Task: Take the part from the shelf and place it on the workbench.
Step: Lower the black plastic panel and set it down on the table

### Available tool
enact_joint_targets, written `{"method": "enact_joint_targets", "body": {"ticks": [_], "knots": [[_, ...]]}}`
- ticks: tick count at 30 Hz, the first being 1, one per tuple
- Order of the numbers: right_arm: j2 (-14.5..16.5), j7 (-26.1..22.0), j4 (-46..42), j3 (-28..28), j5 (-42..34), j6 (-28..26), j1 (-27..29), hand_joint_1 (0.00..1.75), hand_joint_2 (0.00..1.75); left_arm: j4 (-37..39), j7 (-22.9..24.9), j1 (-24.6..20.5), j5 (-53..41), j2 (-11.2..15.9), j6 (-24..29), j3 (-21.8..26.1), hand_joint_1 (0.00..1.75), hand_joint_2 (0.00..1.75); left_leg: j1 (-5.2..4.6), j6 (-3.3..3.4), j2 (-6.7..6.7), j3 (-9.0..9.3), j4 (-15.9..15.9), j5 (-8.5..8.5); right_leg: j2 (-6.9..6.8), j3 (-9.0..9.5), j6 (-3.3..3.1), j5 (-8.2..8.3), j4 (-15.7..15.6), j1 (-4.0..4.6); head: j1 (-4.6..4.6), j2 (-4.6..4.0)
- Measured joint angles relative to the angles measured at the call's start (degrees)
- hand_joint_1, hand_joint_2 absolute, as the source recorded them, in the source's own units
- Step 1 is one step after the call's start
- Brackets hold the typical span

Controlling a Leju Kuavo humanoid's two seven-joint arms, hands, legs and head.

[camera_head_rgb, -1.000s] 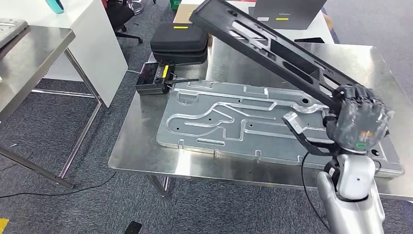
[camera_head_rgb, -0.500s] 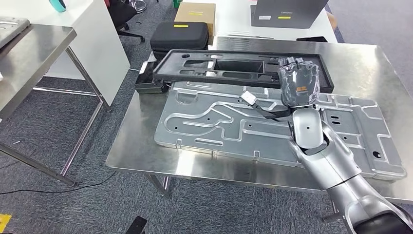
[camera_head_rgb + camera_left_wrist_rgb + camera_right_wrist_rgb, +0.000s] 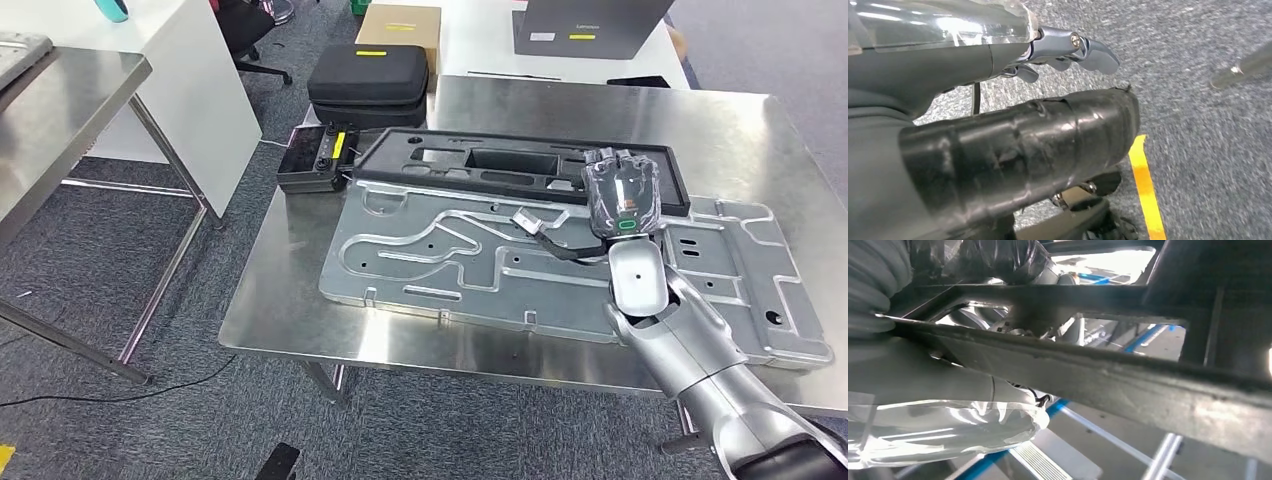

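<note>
Placing step: right hand gripped near end of black part, part lay flat on plate on bench. Left hand hung, fingers curled, held nothing. Next: release, probably

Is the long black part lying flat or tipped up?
Nearly flat: the black part lies along the workbench, right hand gripping it.

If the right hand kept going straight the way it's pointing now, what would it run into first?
The right hand already grips the black part and points away across the workbench. Beyond the part, bare steel follows, then probably the grey laptop at the far edge, though depth is unclear.
</note>
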Motion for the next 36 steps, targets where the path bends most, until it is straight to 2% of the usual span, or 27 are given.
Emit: {"method": "enact_joint_targets", "body": {"ticks": [2,3,5,6,7,8,9,10,12,13,16,18,19,21,22,23,24,25,27,28,29,31,33,34,36], "knots": [[-1.04,-0.50,0.23,-0.64,0.00,-1.26,1.59,1.75,1.75,0.00,-0.16,0.05,0.36,0.01,0.12,0.00,0.00,0.00,0.27,0.67,-0.03,0.52,-0.81,0.32,-0.15,-0.21,0.56,-0.99,1.10,-0.02,0.02,0.00],[-1.61,-0.75,0.29,-1.29,0.00,-1.98,2.61,1.75,1.75,0.00,-0.22,0.06,0.53,0.02,0.16,0.01,0.00,0.00,0.40,1.00,-0.08,0.75,-1.18,0.46,-0.22,-1.12,0.79,-2.31,3.22,-0.03,0.04,-0.01],[-2.44,-1.02,0.36,-2.90,0.00,-3.04,4.98,1.75,1.75,0.00,-0.29,0.20,0.82,0.07,0.22,0.02,0.00,0.00,0.29,1.38,-0.19,0.84,-1.28,0.44,-0.26,-4.72,1.12,-5.80,10.37,-0.11,0.04,-0.02],[-2.69,-1.03,0.37,-3.57,0.00,-3.29,6.15,1.75,1.75,0.00,-0.31,0.33,0.95,0.09,0.23,0.02,0.00,0.00,0.22,1.44,-0.22,0.84,-1.22,0.38,-0.26,-6.59,1.26,-6.99,13.77,-0.12,0.04,-0.01],[-2.89,-1.03,0.38,-4.10,0.00,-3.41,7.23,1.75,1.75,0.00,-0.32,0.48,1.05,0.09,0.25,0.02,0.00,0.00,0.16,1.48,-0.21,0.84,-1.13,0.30,-0.27,-7.74,1.33,-7.14,15.61,-0.12,0.03,-0.01],[-3.07,-1.03,0.38,-4.48,0.00,-3.45,8.10,1.75,1.75,0.00,-0.32,0.58,1.09,0.09,0.25,0.02,0.00,0.00,0.13,1.48,-0.20,0.84,-0.97,0.17,-0.28,-7.80,1.33,-6.16,15.27,-0.12,0.03,-0.01],[-3.27,-1.03,0.38,-4.79,0.00,-3.46,8.74,1.75,1.75,0.00,-0.33,0.62,1.11,0.09,0.26,0.02,0.00,0.00,0.11,1.42,-0.18,0.85,-0.74,0.00,-0.30,-6.69,1.27,-4.27,12.72,-0.12,0.03,0.00],[-3.44,-1.03,0.37,-5.08,0.00,-3.47,9.19,1.75,1.75,0.00,-0.35,0.61,1.12,0.09,0.26,0.02,0.00,0.00,0.10,1.30,-0.16,0.83,-0.44,-0.23,-0.36,-4.78,1.13,-2.11,8.65,-0.11,0.04,-0.01],[-3.72,-1.00,0.34,-5.68,0.00,-3.56,9.84,1.75,1.75,0.00,-0.45,0.57,1.31,0.09,0.28,0.02,0.00,0.00,-0.09,0.91,-0.14,0.70,0.16,-0.67,-0.47,-1.67,0.66,0.27,2.29,0.12,0.04,-0.01],[-3.82,-0.93,0.29,-6.02,0.00,-3.69,10.34,1.75,1.75,0.00,-0.54,0.58,1.44,0.10,0.33,0.02,0.00,0.00,-0.18,0.68,-0.15,0.66,0.34,-0.80,-0.50,-1.02,0.41,0.51,0.89,0.27,0.03,-0.01],[-4.04,-0.42,0.09,-6.88,0.00,-4.52,12.79,1.75,1.75,0.00,-0.81,0.75,1.89,0.10,0.52,0.03,0.00,0.00,-0.26,-0.01,-0.17,0.70,0.42,-0.99,-0.53,-0.86,-0.34,0.58,0.47,0.30,0.02,0.01],[-4.08,-0.32,-0.06,-7.67,0.00,-5.20,14.74,1.75,1.75,0.00,-0.90,0.80,2.32,0.12,0.67,0.04,0.00,0.00,-0.21,-0.62,-0.07,-0.09,2.49,-2.67,-0.64,-0.63,-1.00,0.75,0.17,-0.06,-0.02,0.00],[-4.07,-0.48,-0.15,-8.34,0.00,-5.60,15.90,1.75,1.75,0.00,-0.92,0.81,2.52,0.13,0.75,0.04,0.00,0.00,-0.09,-0.91,0.00,-1.24,5.19,-4.36,-0.75,-0.53,-1.25,0.79,0.07,-0.15,-0.03,0.00],[-4.05,-1.00,-0.33,-10.13,0.00,-6.53,18.73,1.75,1.75,0.00,-0.93,0.96,2.76,0.14,0.91,0.04,0.00,0.00,0.14,-1.35,0.08,-4.56,12.68,-8.07,-0.97,-0.52,-1.50,0.73,0.07,-0.12,-0.04,0.00],[-4.03,-1.35,-0.49,-11.22,0.00,-7.00,20.33,1.75,1.75,0.00,-0.93,1.14,2.85,0.14,0.98,0.04,0.00,0.00,0.23,-1.46,0.10,-5.91,15.63,-9.06,-1.09,-0.51,-1.54,0.69,0.08,-0.11,-0.04,-0.01],[-3.98,-1.69,-0.71,-12.40,0.00,-7.45,21.81,1.75,1.75,0.00,-0.93,1.34,2.97,0.14,1.04,0.04,0.00,0.00,0.26,-1.49,0.10,-6.43,16.80,-9.07,-1.15,-0.50,-1.55,0.66,0.09,-0.10,-0.04,-0.01],[-3.92,-2.04,-1.03,-13.77,0.00,-7.89,23.18,1.65,1.75,0.00,-0.96,1.52,3.11,0.14,1.12,0.05,0.00,0.00,0.26,-1.41,0.10,-5.74,15.53,-7.93,-1.16,-0.46,-1.52,0.63,0.10,-0.11,-0.04,0.00],[-3.84,-2.31,-1.37,-15.04,0.00,-8.24,24.35,1.36,1.75,0.00,-1.00,1.63,3.25,0.15,1.17,0.05,0.00,0.00,0.26,-1.26,0.10,-4.18,12.53,-6.16,-1.14,-0.38,-1.47,0.58,0.11,-0.12,-0.04,-0.01],[-3.75,-2.55,-2.03,-17.47,0.00,-8.71,26.30,0.48,1.75,0.00,-1.12,1.66,3.44,0.20,1.28,0.08,0.00,0.00,0.10,-0.71,0.03,0.20,4.09,-3.04,-1.08,-0.17,-1.15,0.46,0.11,-0.05,-0.04,-0.01],[-3.72,-2.58,-2.25,-18.35,0.00,-8.88,27.08,0.14,1.75,0.00,-1.18,1.65,3.47,0.21,1.31,0.08,0.00,0.00,-0.02,-0.48,0.00,1.56,1.49,-2.36,-1.05,-0.11,-0.87,0.45,0.09,0.02,-0.04,-0.01],[-3.68,-2.70,-2.45,-19.13,0.00,-9.12,27.91,0.00,1.75,0.00,-1.22,1.67,3.48,0.22,1.32,0.09,0.00,0.00,-0.15,-0.27,-0.02,2.36,-0.06,-2.14,-1.02,-0.05,-0.54,0.46,0.04,0.07,-0.03,-0.01],[-3.46,-3.11,-2.96,-20.47,0.00,-9.93,29.57,0.00,1.75,0.00,-1.27,1.77,3.51,0.22,1.33,0.11,0.00,0.00,-0.29,0.23,0.00,2.53,-0.34,-1.96,-0.98,0.11,0.25,0.59,-0.21,0.03,-0.04,0.00],[-3.05,-3.56,-3.66,-21.94,0.00,-10.90,31.30,0.00,1.75,0.00,-1.34,1.81,3.57,0.22,1.38,0.14,0.00,0.00,-0.17,1.04,0.09,2.86,-1.06,-1.48,-0.94,-0.08,0.87,-0.24,0.66,-0.14,-0.02,0.00],[-2.82,-3.77,-4.05,-22.72,0.00,-11.28,32.05,0.00,1.75,0.00,-1.38,1.79,3.63,0.22,1.40,0.16,0.00,0.00,-0.07,1.38,0.13,2.99,-1.42,-1.24,-0.89,-0.87,1.08,-1.60,2.56,-0.18,-0.01,0.01],[-2.37,-4.15,-4.84,-24.20,0.00,-11.83,33.48,0.00,1.75,0.00,-1.44,1.82,3.75,0.22,1.45,0.20,0.00,0.00,-0.11,1.69,0.18,2.96,-1.55,-1.11,-0.80,-3.94,1.33,-5.47,9.42,-0.20,0.00,0.00]]}}
